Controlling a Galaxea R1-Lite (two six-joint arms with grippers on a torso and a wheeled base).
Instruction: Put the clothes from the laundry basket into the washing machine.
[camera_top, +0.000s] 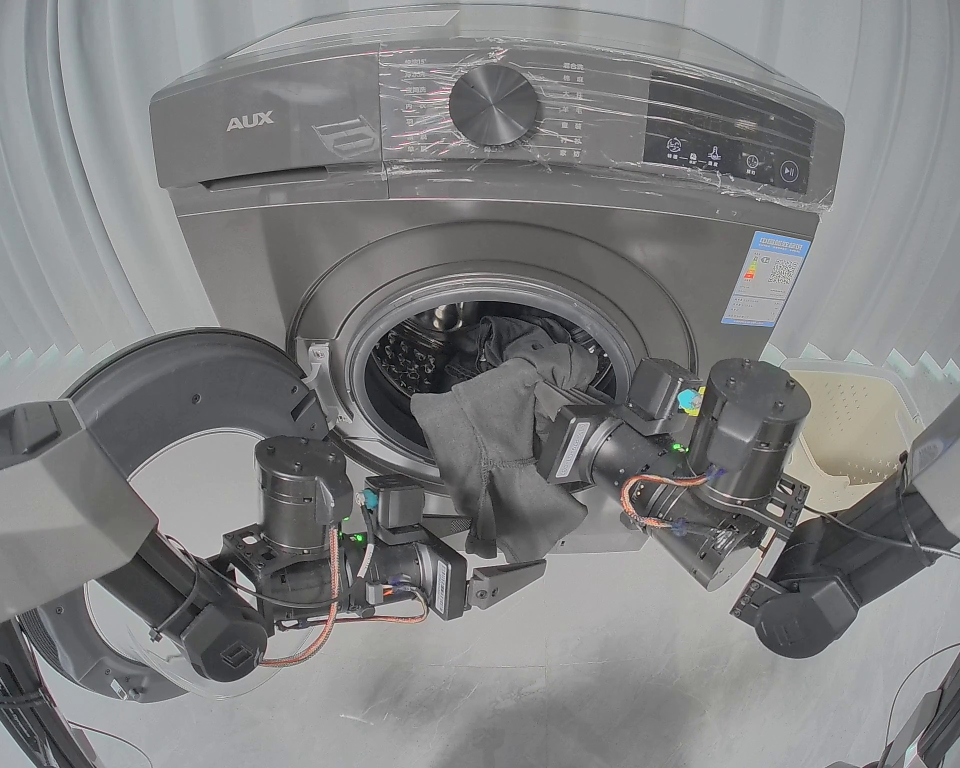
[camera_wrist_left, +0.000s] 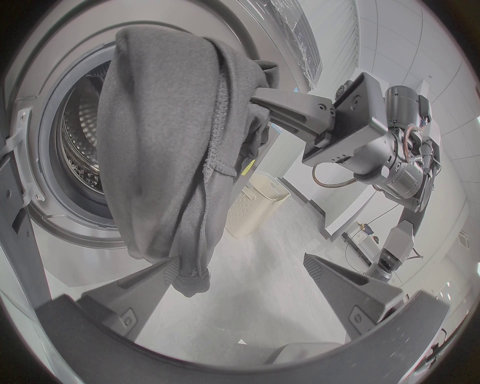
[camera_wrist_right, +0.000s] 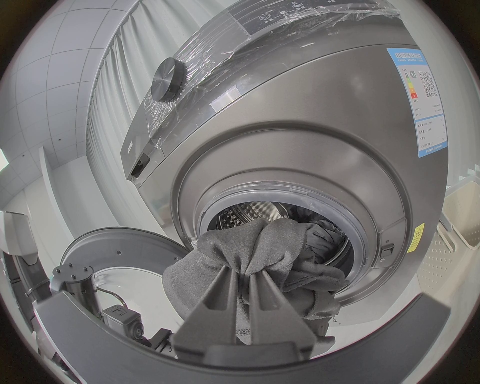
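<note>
A grey garment (camera_top: 490, 440) hangs out of the washing machine (camera_top: 480, 220) over the lower rim of its round opening (camera_top: 400, 400). My right gripper (camera_top: 540, 398) is shut on its upper folds just in front of the opening, as the right wrist view shows (camera_wrist_right: 244, 272). Darker clothes (camera_wrist_right: 325, 235) lie inside the drum behind it. My left gripper (camera_top: 528, 572) stands open just below the garment's hanging end (camera_wrist_left: 192, 280), with nothing between its fingers (camera_wrist_left: 345, 285). The cream laundry basket (camera_top: 850, 430) stands on the floor to the right of the machine.
The machine's round door (camera_top: 190, 400) is swung open to the left, close behind my left arm. Pale curtains hang behind the machine. Bare grey floor (camera_top: 560, 680) lies in front of it.
</note>
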